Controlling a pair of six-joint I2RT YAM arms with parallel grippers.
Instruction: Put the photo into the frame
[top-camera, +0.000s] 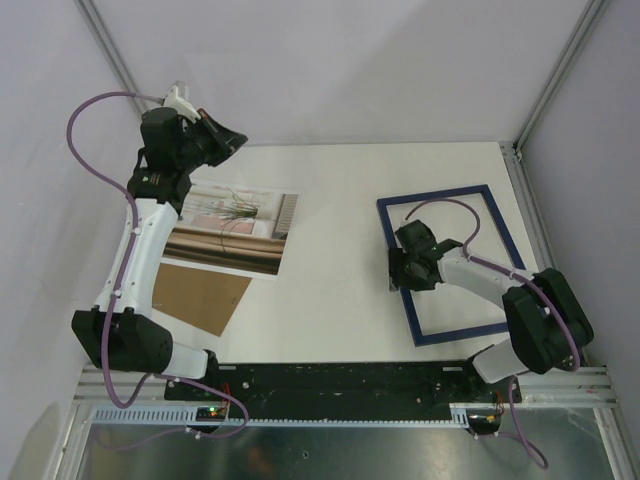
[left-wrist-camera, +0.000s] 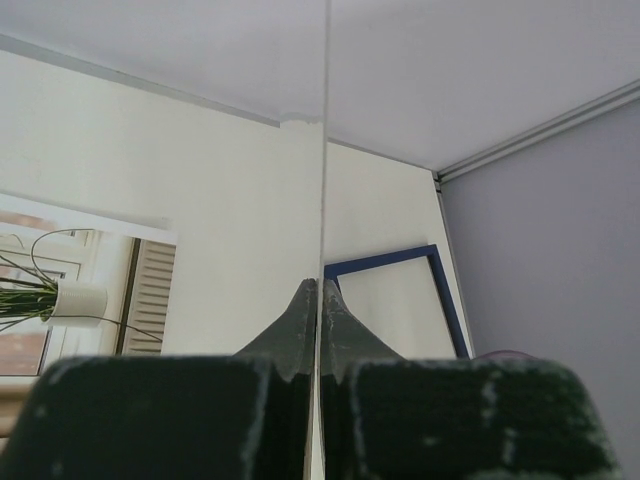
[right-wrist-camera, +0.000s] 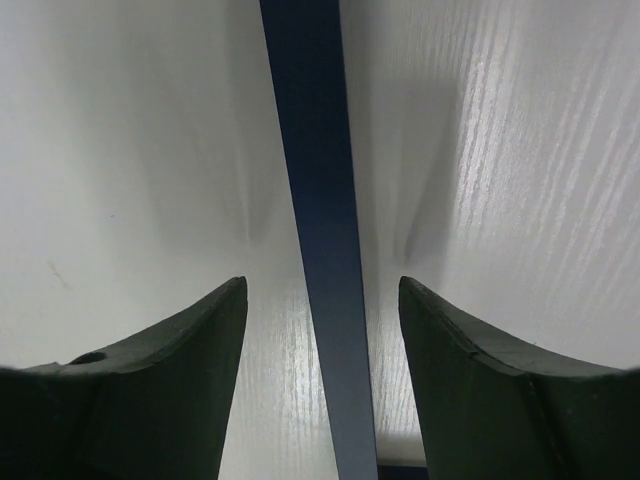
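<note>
On the white table (top-camera: 340, 200) I see the thin navy blue rectangular frame (top-camera: 432, 196) lying flat at the right. The large paper photo (top-camera: 235, 235) of a potted plant lies face up at the left, overlapping a brown cardboard board (top-camera: 200, 295) nearer me. The right gripper (right-wrist-camera: 322, 285) is spread, straddling the frame's left rail. The left gripper (left-wrist-camera: 320, 290) is raised at the far left, pressed together on what looks like a thin clear sheet (left-wrist-camera: 325, 100), edge-on.

Overhead camera looks down from behind; both wrist cameras also catch the frame (top-camera: 432, 195).
</note>
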